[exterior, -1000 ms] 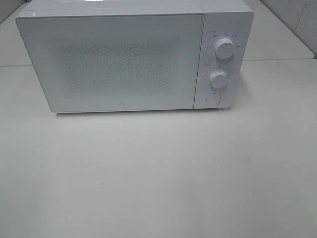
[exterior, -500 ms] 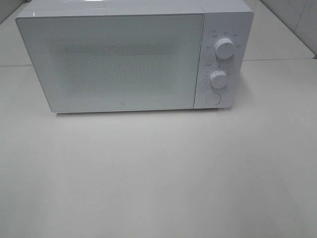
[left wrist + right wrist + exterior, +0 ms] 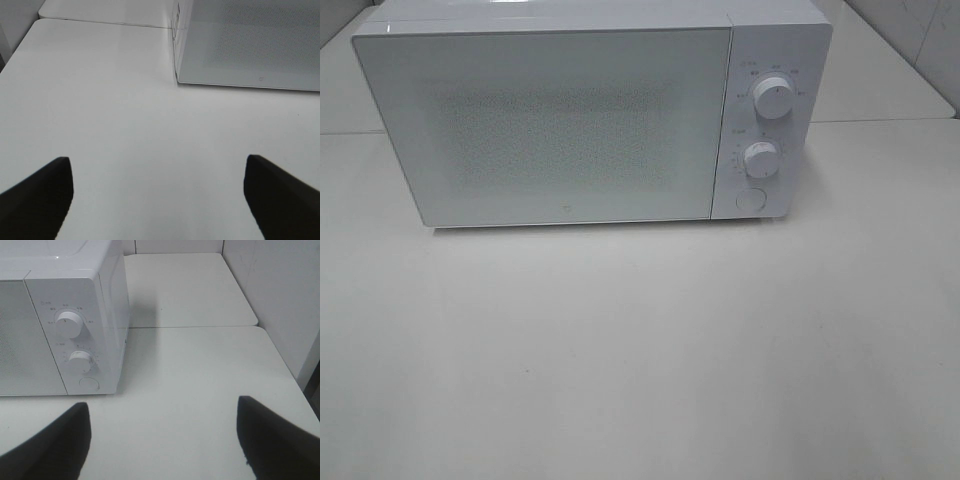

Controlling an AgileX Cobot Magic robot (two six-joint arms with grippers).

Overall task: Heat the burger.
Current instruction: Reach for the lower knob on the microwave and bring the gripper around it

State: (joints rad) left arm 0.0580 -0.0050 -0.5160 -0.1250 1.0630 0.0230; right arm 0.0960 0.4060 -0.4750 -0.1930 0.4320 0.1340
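Observation:
The burger is out of view in every frame. A white microwave (image 3: 590,115) stands at the back of the white table (image 3: 640,350) with its door (image 3: 550,125) closed. Neither gripper shows in the exterior high view. In the left wrist view my left gripper (image 3: 156,161) is open above bare tabletop, facing the door's lower corner (image 3: 179,80). In the right wrist view my right gripper (image 3: 161,405) is also open with nothing between its fingers, in front of the microwave's control panel (image 3: 75,345).
The panel carries two white knobs (image 3: 775,98) (image 3: 760,157) and a round button (image 3: 751,199). A second table top (image 3: 185,287) adjoins at the back right. A wall (image 3: 280,295) runs along the right side.

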